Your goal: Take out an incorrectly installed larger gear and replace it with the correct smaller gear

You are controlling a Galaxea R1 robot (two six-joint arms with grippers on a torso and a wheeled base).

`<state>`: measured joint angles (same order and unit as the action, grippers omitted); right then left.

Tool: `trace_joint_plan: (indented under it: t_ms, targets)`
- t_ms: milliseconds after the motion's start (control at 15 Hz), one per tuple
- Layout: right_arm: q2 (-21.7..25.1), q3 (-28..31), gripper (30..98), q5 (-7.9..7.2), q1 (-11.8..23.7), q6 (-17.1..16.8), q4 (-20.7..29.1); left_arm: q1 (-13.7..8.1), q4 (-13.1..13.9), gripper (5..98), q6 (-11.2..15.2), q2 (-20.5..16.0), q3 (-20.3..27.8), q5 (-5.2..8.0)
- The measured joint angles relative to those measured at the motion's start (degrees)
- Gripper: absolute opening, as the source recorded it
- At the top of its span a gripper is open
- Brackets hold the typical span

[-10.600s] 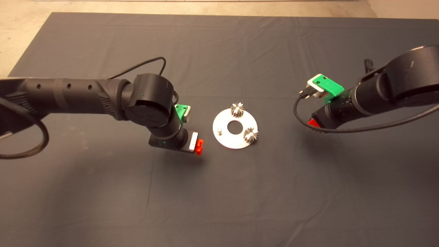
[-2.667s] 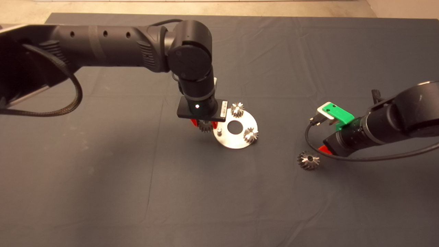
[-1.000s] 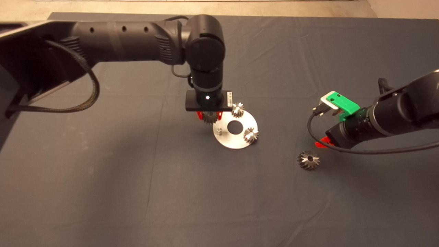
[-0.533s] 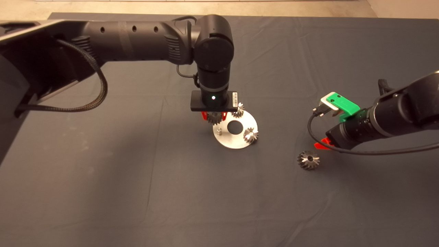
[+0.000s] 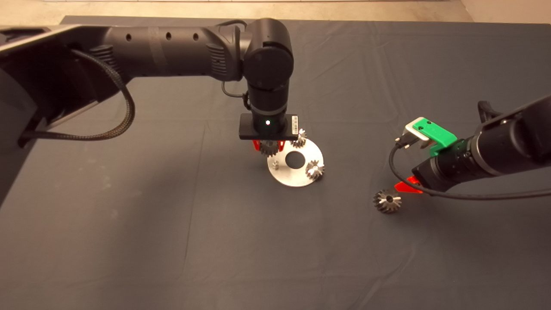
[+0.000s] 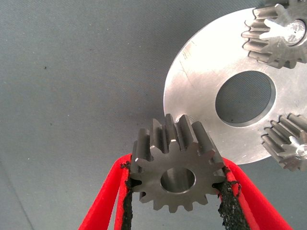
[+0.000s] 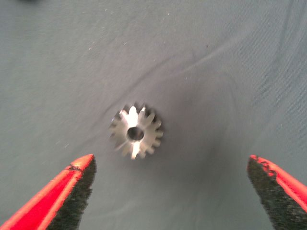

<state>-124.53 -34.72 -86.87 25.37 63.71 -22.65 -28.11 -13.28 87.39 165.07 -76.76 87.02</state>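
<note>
While the left gripper [image 6: 176,191] clamps the smaller gear [image 6: 176,175] above the silver plate [image 5: 301,177], the larger gear [image 5: 387,201] lies discarded beneath the right gripper's [image 7: 170,191] wide jaws. Any misalignment with the bare pin [image 5: 275,163] could jam or drop it.

You are looking down on a dark grey mat [image 5: 129,241] that covers nearly the whole tabletop. Its cloth shows soft creases and fold lines running across it, clearest toward the far side. Beyond the mat's far edge you see a pale beige surface [image 5: 258,7], which also shows past the mat's far left corner. Light falls from above, leaving soft shadows on the mat. In both wrist views you see the same mat's fine woven texture.
</note>
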Motion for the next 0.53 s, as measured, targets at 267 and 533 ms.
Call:
trace_joint_plan:
  t_ms: [267, 533]
  targets:
    - [0.28, 2.45, 87.1, 0.07, 4.69, 1.80, 6.36, 0.00, -0.22, 37.5, 0.00, 0.00, 0.02, 0.00]
    - [0.91, 2.70, 92.8, 0.10, 5.97, 4.61, 12.47, 1.22, -1.02, 37.5, -0.27, -0.44, 0.02, 0.02]
